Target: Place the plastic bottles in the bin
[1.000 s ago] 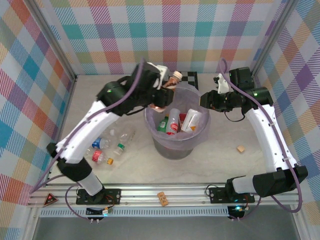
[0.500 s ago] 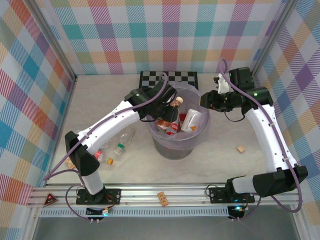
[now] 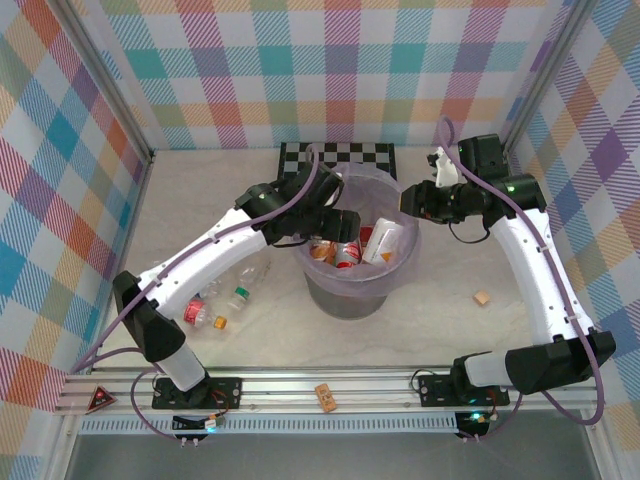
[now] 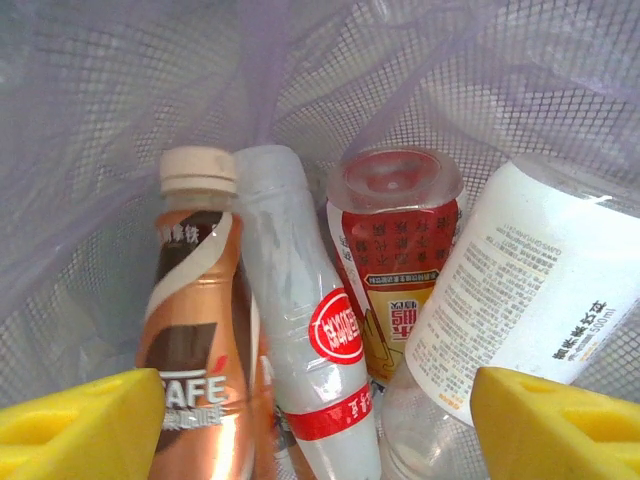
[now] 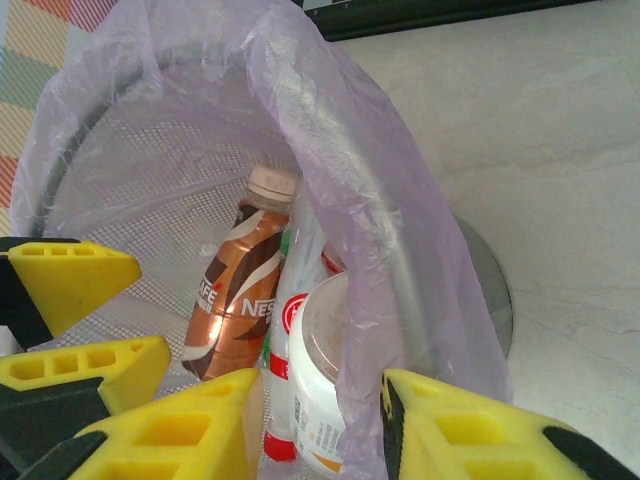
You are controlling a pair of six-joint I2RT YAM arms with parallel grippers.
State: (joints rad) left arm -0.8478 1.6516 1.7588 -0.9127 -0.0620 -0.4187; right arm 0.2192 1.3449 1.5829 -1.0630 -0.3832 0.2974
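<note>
Plastic bottles (image 4: 300, 330) inside lavender-lined bin (image 3: 350, 292)

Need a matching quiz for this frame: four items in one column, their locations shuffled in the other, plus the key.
Items:
1. amber coffee bottle
2. tan block
3. checkerboard
4. loose bottles

Places:
A. on the table, left of the bin
B. behind the bin, by the back wall
C. inside the bin
D. on the table, right of the bin

Pairs: 1-C, 2-D, 3-B, 4-A

Bin (image 3: 350, 295) bottom thick with bottles (image 4: 305, 330)
</note>
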